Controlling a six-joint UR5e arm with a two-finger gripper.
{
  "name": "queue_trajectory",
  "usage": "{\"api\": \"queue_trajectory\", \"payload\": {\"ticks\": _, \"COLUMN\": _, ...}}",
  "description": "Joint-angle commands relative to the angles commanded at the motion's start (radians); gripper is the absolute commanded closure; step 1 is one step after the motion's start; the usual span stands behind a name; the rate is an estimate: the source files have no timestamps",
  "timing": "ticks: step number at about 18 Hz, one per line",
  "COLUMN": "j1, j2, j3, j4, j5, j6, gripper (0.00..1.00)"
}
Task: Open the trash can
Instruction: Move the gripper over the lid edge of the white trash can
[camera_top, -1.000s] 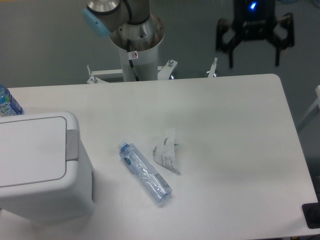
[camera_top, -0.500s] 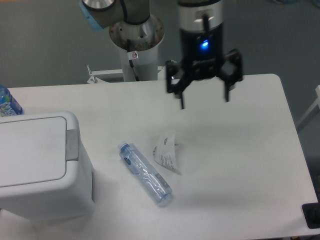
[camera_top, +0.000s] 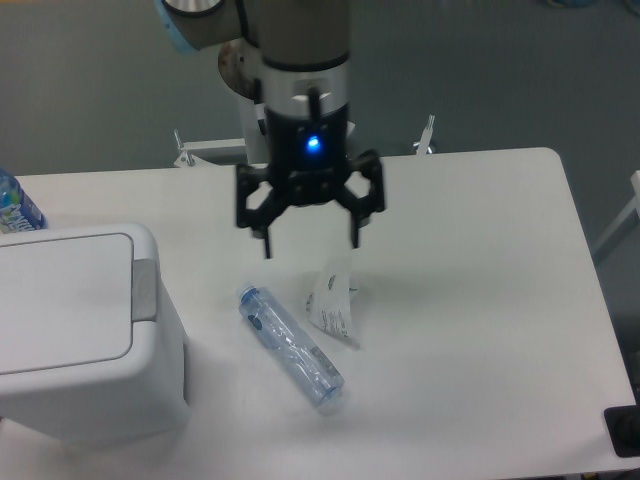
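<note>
White counter (camera_top: 470, 260) carries the lidded trash can (camera_top: 85, 335); above, the end effector (camera_top: 310, 240) hangs spread, empty.

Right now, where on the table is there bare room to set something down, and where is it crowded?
The right part of the table, from the crumpled wrapper to the right edge, is bare. So is the far strip left of the open pincer. The left side is crowded: the trash can, lid shut, fills the corner, and the clear bottle and wrapper lie mid-table beneath the pincer.
</note>
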Motion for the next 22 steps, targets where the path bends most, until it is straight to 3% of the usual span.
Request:
{"api": "queue_trajectory", "payload": {"ticks": 4, "j1": -0.025, "j2": -0.009, "j3": -0.002, "j4": 0.002, "j5": -0.002, "j6": -0.052, "gripper": 0.0}}
{"api": "queue_trajectory", "payload": {"ticks": 22, "j1": -0.092, "j2": -0.043, "j3": -0.005, "j4": 0.002, "j5": -0.017, "j6": -0.054, "gripper": 0.0}}
